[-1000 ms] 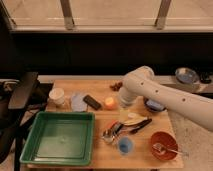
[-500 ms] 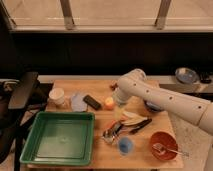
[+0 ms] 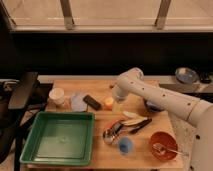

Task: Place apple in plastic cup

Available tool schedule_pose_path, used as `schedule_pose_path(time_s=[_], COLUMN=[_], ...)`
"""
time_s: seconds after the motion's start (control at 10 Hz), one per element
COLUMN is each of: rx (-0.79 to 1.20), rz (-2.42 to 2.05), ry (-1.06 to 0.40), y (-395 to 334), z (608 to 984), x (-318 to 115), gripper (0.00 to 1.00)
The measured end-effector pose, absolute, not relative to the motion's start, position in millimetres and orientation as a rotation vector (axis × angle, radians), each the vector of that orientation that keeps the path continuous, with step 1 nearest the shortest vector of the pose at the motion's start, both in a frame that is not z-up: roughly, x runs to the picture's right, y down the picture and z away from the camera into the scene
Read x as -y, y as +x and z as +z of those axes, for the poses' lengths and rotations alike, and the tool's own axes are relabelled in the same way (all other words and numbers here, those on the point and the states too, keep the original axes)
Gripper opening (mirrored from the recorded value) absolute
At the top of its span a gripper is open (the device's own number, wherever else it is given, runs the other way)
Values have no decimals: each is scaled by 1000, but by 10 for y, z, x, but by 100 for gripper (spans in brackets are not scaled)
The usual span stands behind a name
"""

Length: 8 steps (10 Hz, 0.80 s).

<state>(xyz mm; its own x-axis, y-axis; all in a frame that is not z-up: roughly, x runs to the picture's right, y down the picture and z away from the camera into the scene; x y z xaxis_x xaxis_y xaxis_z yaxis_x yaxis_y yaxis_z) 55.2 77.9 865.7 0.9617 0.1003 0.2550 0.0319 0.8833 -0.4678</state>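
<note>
The apple, small and orange-yellow, sits on the wooden table near its middle back. My gripper is at the end of the white arm, just right of the apple and slightly above it, close to touching. The plastic cup, small, short and light blue, stands upright near the table's front edge, well in front of the apple.
A green tray fills the front left. A white cup, a pale blue disc and a dark block lie left of the apple. Utensils, an orange bowl with a fork and a purple-blue bowl are on the right.
The arm has swung left and lowered, bringing my gripper from right of the table's middle to right beside the apple. The apple and cup have not moved.
</note>
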Motion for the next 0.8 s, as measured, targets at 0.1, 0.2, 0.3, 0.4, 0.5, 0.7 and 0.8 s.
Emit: schedule_pose_path(time_s=[0.1, 0.2, 0.3, 0.4, 0.5, 0.7, 0.8], rx=[290, 295, 292, 291, 293, 288, 280], rz=[48, 49, 51, 52, 50, 51, 49], ry=[-502, -510, -511, -510, -511, -512, -504], y=[489, 455, 474, 488, 471, 479, 469], z=[8697, 8702, 8703, 8703, 8702, 8705, 8729], x=[-740, -734, -738, -740, -738, -744, -749], gripper=[80, 80, 80, 80, 80, 80, 80])
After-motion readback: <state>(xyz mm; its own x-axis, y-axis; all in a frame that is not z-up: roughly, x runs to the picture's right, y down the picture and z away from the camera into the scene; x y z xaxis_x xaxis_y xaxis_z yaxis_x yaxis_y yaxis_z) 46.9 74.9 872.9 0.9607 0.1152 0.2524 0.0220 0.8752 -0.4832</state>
